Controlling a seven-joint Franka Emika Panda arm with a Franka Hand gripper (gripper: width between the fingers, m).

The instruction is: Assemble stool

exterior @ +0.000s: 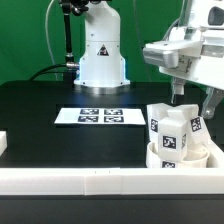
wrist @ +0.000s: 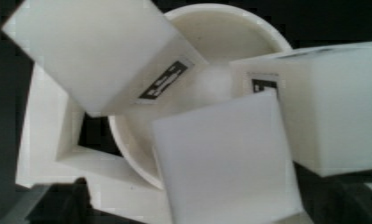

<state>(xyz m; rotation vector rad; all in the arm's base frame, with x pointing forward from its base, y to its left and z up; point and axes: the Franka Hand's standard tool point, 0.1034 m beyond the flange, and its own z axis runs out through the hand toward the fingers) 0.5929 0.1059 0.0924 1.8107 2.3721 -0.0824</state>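
Wrist view, blocky smooth white legs (wrist: 215, 160) on round seat (wrist: 227, 35), tool (exterior: 185, 97) released above.

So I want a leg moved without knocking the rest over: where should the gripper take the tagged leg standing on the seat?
Probably from above, closing on the upper end of the leg across its flat opposite faces. It stands roughly upright on the round seat, with another leg close beside it, so sideways approaches look crowded. The open gripper hangs above.

exterior view faces the table from its edge; wrist view looks closely onto the stool (exterior: 178, 140).
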